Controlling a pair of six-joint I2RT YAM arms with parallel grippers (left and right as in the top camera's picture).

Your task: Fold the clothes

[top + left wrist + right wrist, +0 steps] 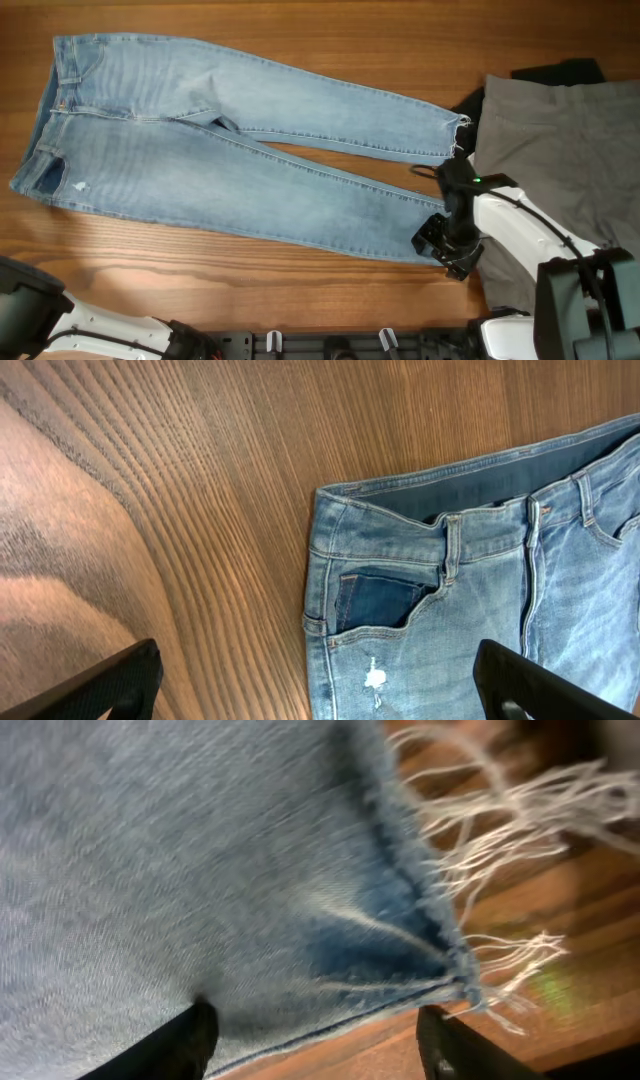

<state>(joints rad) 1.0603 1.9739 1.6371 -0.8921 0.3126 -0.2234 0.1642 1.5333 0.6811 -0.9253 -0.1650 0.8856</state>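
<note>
Tabletop (300, 25): brown wood grain, carrying all the clothes.
Left claw (315, 665): released, fingers wide apart, above the jeans' waist corner and bare wood.
Right claw (447, 245): released, fingers spread to either side of the near leg's hem corner; whether they touch the cloth cannot be told.
Jeans (200, 150): light-blue denim lying flat, waist to the left, both legs running right and slightly splayed.
Denim details: darker pocket opening, small white worn spot below it, belt loops, long white frayed threads at the hems.
Grey trousers (560, 130): at the right edge, just beside the far hem.
Black piece (560, 72): farthest back, showing from under the grey trousers.
</note>
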